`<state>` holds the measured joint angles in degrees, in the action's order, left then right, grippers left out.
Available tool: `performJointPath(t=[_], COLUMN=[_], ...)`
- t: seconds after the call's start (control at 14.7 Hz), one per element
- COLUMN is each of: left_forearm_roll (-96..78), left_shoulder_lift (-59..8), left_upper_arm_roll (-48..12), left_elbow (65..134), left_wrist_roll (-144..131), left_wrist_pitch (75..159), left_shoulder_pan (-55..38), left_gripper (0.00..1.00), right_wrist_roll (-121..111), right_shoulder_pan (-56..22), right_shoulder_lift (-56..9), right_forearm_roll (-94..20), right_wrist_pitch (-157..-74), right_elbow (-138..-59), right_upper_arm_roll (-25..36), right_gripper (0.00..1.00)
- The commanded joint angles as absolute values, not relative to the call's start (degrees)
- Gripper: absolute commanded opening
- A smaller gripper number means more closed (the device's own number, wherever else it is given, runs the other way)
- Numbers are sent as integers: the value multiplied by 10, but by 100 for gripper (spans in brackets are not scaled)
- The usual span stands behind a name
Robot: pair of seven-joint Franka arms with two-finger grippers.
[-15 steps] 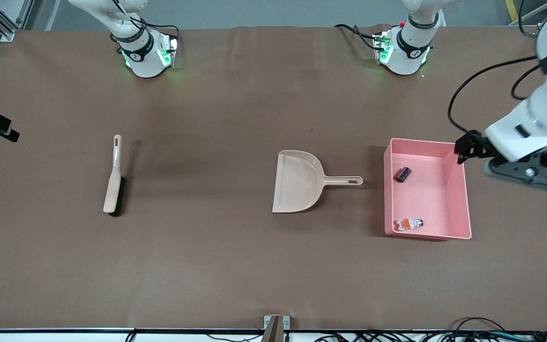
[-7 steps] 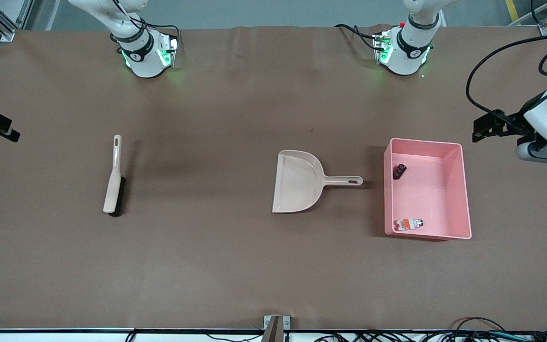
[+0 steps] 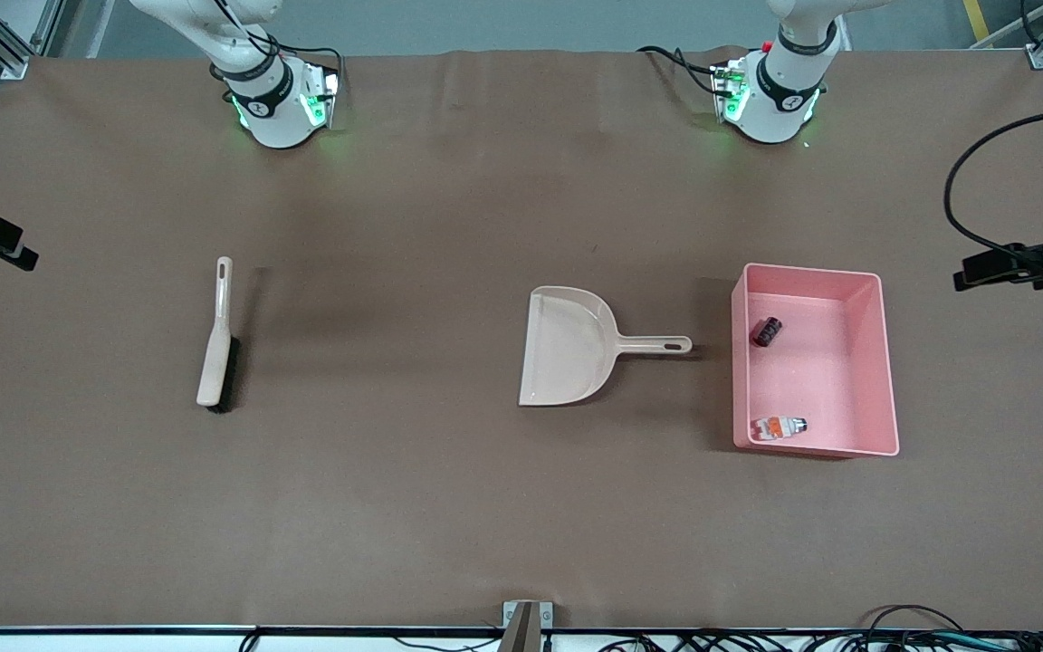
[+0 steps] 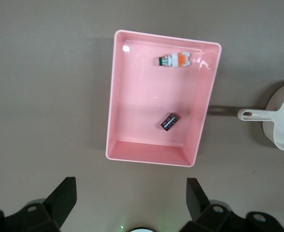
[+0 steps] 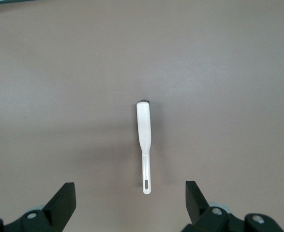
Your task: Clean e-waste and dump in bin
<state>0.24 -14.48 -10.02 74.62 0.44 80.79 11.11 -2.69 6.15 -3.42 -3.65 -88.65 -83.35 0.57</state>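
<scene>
- Right pincer (image 5: 127, 208): wide, empty, high over brush (image 3: 215, 337), whose long axis runs toward the bases.
- Dustpan (image 3: 567, 346): empty, handle pointing at bin (image 3: 884, 362).
- Bin holds both parts: dark block (image 3: 766, 331), white part (image 3: 779, 426); task looks done.
- Left pincer (image 4: 131, 205): wide, empty, over bare desk (image 3: 485, 507) beside bin.

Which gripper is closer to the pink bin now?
Left. The left gripper hangs open beside the bin; the right gripper hangs open above the brush.
</scene>
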Motion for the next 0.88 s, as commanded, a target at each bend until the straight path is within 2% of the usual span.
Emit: performJointPath(t=[0.0, 0.2, 0.48, 0.82], left_forearm_roll=[-4, -5, -25, -11], left_shoulder_lift=[-122, -105, -60, -54], left_upper_arm_roll=[-65, -64, -64, -73], left_elbow=[749, 779, 901, 899], left_wrist_roll=[1, -24, -34, -116], left_wrist_pitch=[830, 866, 963, 948], left_shoulder_pan=[59, 25, 21, 2], left_gripper=[100, 100, 100, 100], right_wrist_roll=[-17, -17, -16, -17], right_shoulder_pan=[66, 66, 67, 67], right_shoulder_lift=[-32, -32, -32, -32], right_forearm_roll=[-25, -25, -25, -25], right_wrist_pitch=[-881, -881, -882, -881], right_elbow=[-829, -829, -829, -830], right_upper_arm_roll=[-1, -1, -1, -1], right_gripper=[100, 100, 100, 100])
